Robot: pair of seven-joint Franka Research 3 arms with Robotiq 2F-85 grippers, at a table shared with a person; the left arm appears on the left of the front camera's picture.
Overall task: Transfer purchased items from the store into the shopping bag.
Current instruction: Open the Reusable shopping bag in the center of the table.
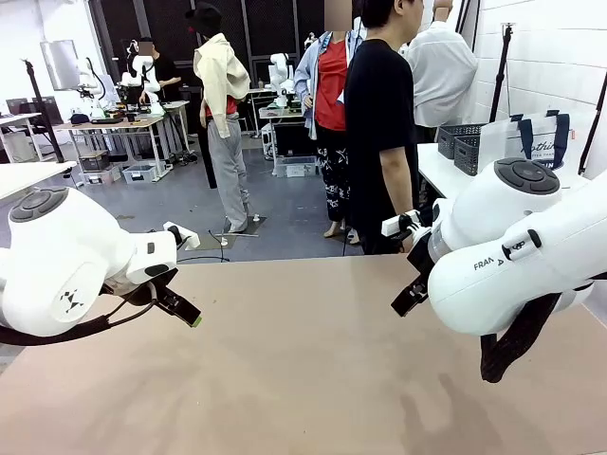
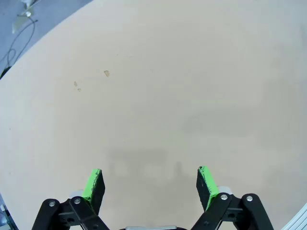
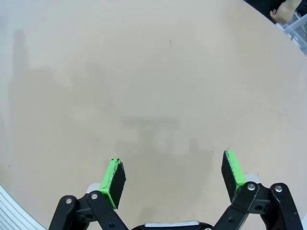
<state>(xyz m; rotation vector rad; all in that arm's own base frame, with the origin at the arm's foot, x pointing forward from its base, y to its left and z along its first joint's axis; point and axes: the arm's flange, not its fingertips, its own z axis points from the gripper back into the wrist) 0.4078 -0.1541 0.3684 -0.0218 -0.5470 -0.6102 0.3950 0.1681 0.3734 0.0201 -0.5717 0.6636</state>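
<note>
The shopping bag (image 1: 542,142) stands far off at the right side, on a white side table (image 1: 434,171), behind the big round joint of the right arm. It is a see-through white bag with dark blue handles and a dark blue logo. Its lower part is hidden by the arm, and I cannot tell what is inside it. Just beside the bag, toward the middle, sit dark grey baskets (image 1: 463,147) with holes in the sides. What is in them cannot be seen from here either.

A person in a black T-shirt (image 1: 377,114) stands at the far side of the tan table (image 1: 285,379), near the baskets.

The right gripper (image 3: 172,163) hangs above the tan table top. Its two fingers are spread wide apart, as far as they go, and the green pads (image 3: 112,176) touch nothing – there is just table and a soft shadow under them. In the front view it (image 1: 410,296) is over the right half of the table.

The left gripper (image 2: 149,173) is the same: fingers wide apart, green pads (image 2: 92,184) holding nothing, table top below. In the front view it (image 1: 188,313) points down and inward over the left half – well apart from the right one.
</note>
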